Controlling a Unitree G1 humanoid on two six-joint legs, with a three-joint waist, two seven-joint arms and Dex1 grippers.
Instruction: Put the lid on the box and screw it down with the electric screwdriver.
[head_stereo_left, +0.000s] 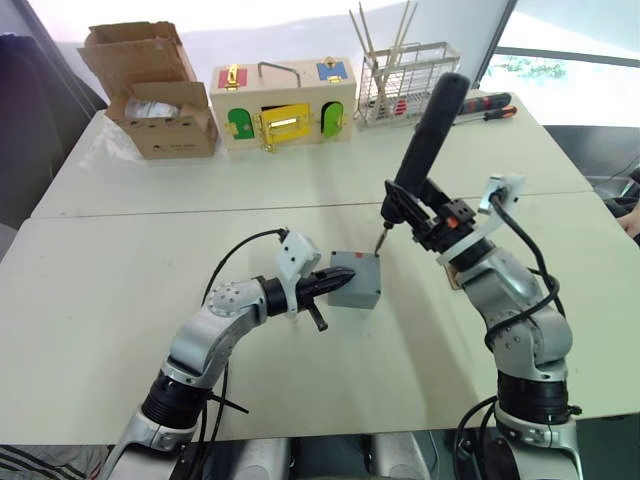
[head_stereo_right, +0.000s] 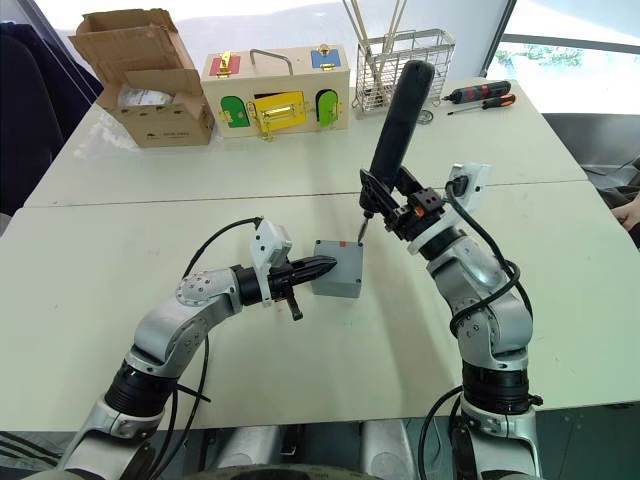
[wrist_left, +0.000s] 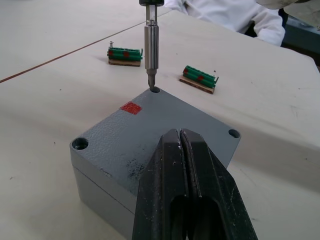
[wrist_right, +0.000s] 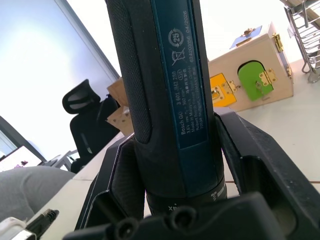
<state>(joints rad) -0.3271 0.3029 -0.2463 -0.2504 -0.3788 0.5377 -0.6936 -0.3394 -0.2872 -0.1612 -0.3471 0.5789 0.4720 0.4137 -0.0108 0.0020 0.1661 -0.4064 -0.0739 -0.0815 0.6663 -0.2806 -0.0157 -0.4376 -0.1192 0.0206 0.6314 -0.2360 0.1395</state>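
The grey lid (wrist_left: 150, 132) sits on the grey box (wrist_left: 97, 187) in the middle of the table, with a red mark on its top and open screw holes at its corners. My left gripper (wrist_left: 180, 134) is shut, its tips lying over the lid's middle from the left side (head_stereo_left: 338, 280). My right gripper (head_stereo_left: 420, 213) is shut on the black electric screwdriver (head_stereo_left: 432, 125), held nearly upright and leaning back to the right. Its metal bit (wrist_left: 151, 47) points down into the lid's far corner hole.
Two green terminal blocks (wrist_left: 125, 54) (wrist_left: 199, 79) lie to the right of the box. At the table's back stand a cardboard box (head_stereo_left: 160, 95), a wooden box with coloured doors (head_stereo_left: 283, 105) and a wire rack (head_stereo_left: 405, 80), with hand screwdrivers (head_stereo_left: 490, 105) beside it. A person's white sleeve (wrist_left: 225, 15) is across the table.
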